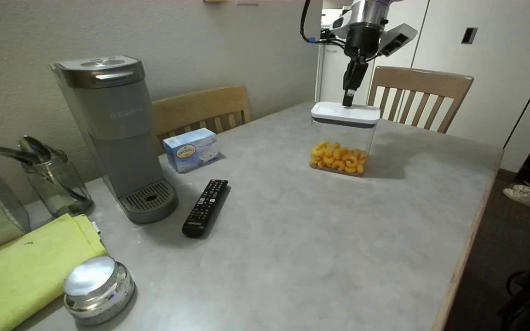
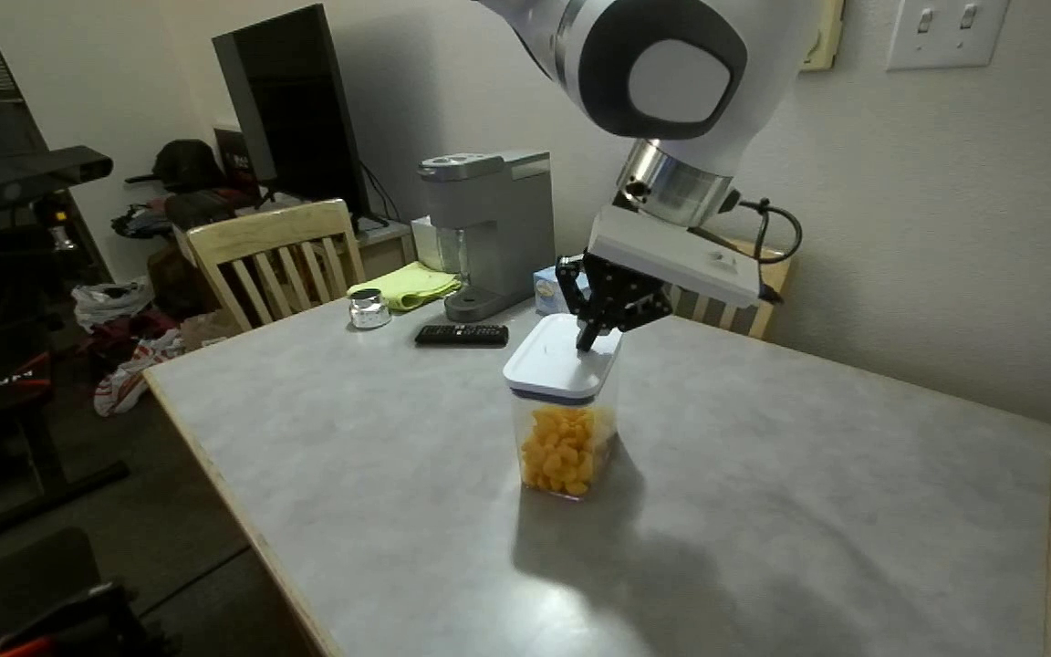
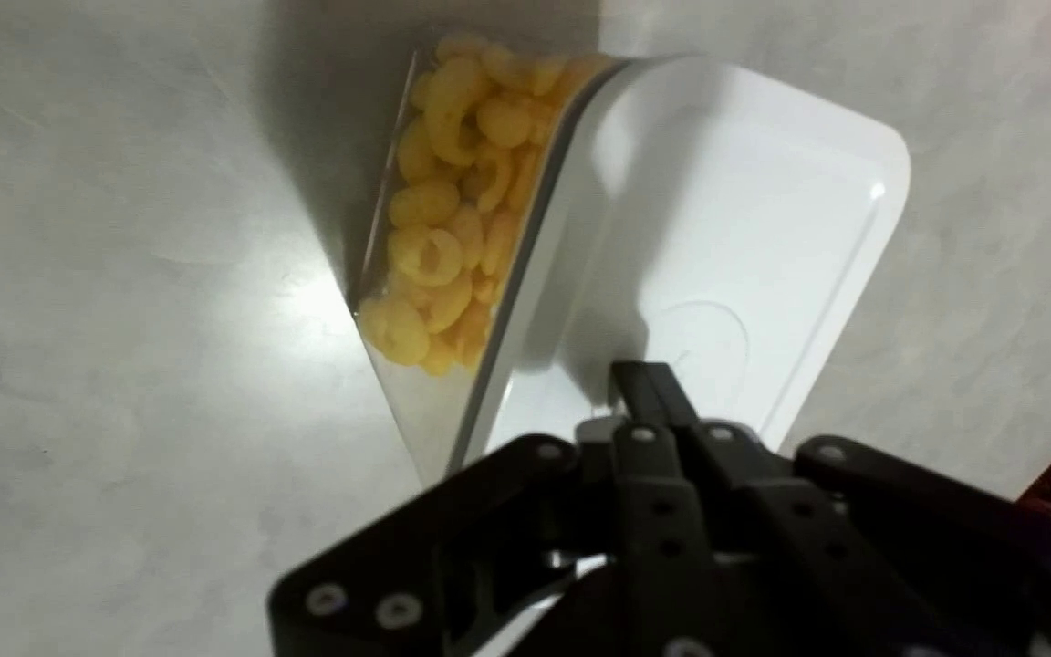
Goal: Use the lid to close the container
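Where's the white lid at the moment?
In an exterior view, the white lid is right of centre, on top of the clear container, directly beneath the closed gripper.

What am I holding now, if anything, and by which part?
Nothing is held: the fingers are shut together, tips on or just above the white lid, which sits on the clear container.

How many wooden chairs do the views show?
3: one chair behind the blue box in an exterior view; a second chair at one end of the table, past the container; a third chair at the opposite end. Others may be hidden.
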You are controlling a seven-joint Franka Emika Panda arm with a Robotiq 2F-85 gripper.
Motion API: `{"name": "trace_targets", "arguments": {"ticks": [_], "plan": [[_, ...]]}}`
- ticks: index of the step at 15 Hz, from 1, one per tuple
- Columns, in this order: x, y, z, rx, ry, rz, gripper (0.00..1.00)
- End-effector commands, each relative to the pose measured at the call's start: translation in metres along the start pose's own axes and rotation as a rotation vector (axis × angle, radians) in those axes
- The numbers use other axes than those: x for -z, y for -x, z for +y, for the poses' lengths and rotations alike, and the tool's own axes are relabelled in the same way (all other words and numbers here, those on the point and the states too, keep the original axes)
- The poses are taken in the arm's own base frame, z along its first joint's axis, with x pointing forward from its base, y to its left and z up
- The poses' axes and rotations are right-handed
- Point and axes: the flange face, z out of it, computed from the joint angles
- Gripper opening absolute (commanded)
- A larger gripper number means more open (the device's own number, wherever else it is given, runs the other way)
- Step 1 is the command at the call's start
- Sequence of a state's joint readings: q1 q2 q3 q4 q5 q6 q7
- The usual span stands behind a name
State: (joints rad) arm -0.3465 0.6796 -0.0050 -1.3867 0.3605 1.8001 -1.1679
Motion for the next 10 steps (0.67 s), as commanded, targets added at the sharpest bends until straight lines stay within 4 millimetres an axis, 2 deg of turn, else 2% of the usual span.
{"name": "trace_targets", "arguments": {"ticks": [1, 10], "plan": [[0.017, -0.003, -0.007, 0.021, 0.018, -0.005, 0.00], [0.050, -0.015, -0.020, 0.044, 0.059, 0.036, 0.00]]}}
